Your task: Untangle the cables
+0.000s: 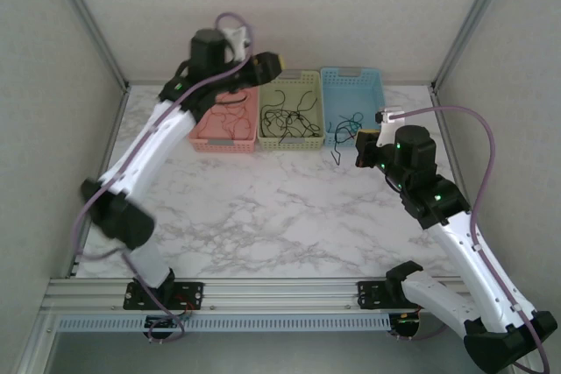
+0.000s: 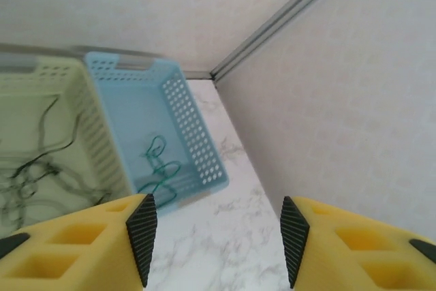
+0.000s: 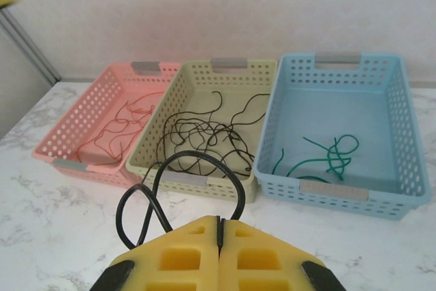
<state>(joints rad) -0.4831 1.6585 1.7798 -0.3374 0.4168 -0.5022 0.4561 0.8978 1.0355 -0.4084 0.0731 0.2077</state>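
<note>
Your right gripper (image 3: 219, 226) was pinched shut on a black cable (image 3: 197, 157), looped just short of the yellow basket (image 3: 228, 65) — released early, it could have landed on the table (image 3: 41, 236) (your left gripper (image 2: 216, 236) hung half open, empty).

This is a robotics lab cell: white textured wall panels (image 1: 351, 6) in aluminium corner posts (image 1: 88, 19) box in a marble-patterned tabletop (image 1: 263, 208) fronted by a slotted aluminium mounting rail (image 1: 280, 291).

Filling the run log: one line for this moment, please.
left gripper: open | right gripper: shut on black cable | blue basket: green cables
</note>
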